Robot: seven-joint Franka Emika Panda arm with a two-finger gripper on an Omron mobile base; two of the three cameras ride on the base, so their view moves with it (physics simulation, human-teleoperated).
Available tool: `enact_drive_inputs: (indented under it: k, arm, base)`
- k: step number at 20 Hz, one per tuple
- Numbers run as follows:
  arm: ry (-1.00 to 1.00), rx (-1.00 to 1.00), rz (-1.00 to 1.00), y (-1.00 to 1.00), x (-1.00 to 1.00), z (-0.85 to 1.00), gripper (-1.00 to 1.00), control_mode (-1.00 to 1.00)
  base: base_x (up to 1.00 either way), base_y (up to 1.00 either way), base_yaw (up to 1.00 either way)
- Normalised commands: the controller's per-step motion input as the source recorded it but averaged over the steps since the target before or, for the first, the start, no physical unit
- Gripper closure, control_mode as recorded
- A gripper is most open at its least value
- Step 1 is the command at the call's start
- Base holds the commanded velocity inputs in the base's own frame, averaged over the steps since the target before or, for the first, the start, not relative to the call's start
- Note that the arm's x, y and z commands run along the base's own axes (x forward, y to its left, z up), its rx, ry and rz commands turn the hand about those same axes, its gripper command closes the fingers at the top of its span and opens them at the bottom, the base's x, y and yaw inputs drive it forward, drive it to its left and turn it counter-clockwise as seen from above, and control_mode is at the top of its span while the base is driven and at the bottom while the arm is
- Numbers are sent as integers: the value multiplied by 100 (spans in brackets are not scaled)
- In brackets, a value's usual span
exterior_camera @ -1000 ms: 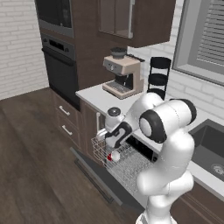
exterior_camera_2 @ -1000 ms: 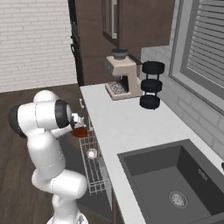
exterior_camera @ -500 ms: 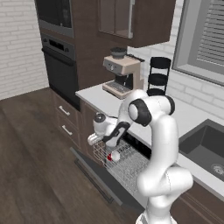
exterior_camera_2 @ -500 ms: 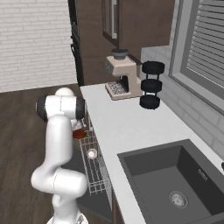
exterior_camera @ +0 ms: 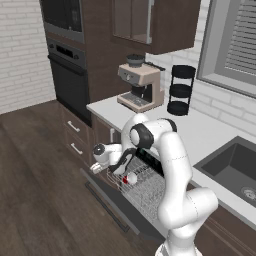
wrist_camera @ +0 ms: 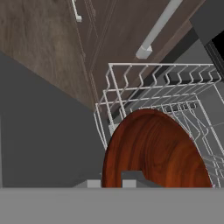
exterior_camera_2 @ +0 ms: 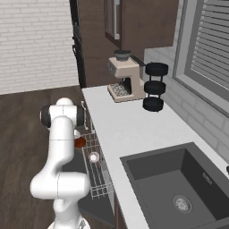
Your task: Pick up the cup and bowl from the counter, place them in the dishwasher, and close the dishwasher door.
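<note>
The bowl hung in the gripper over the rack, at its outer end, over the dropped door. The cup stood farther in, mouth up. The tool hung just above the bowl; its fingers were clamped on it.

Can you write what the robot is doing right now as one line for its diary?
phase: loading bowl | gripper: shut on bowl, over rack | cup: in rack | dishwasher door: open

A home kitchen. There's a wall oven in dark cabinets, a coffee machine on the white counter, a sink, and an open dishwasher.
</note>
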Motion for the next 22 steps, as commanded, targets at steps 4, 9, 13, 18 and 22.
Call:
enact_drive_inputs:
  k: [4,9,13,18,22]
  arm:
    - [3,-10,-7,5,51,-27,100,-100]
    - [3,-1,0,-13,47,-18,100,-100]
    - [0,0,0,-34,36,-12,100,-100]
    - [0,0,1,-47,24,-30,100,-100]
    - [0,-2,5,-29,21,-69,100,-100]
  base:
    - [0,0,0]
    - [0,0,0]
    - [0,0,0]
    - [0,0,0]
    - [0,0,0]
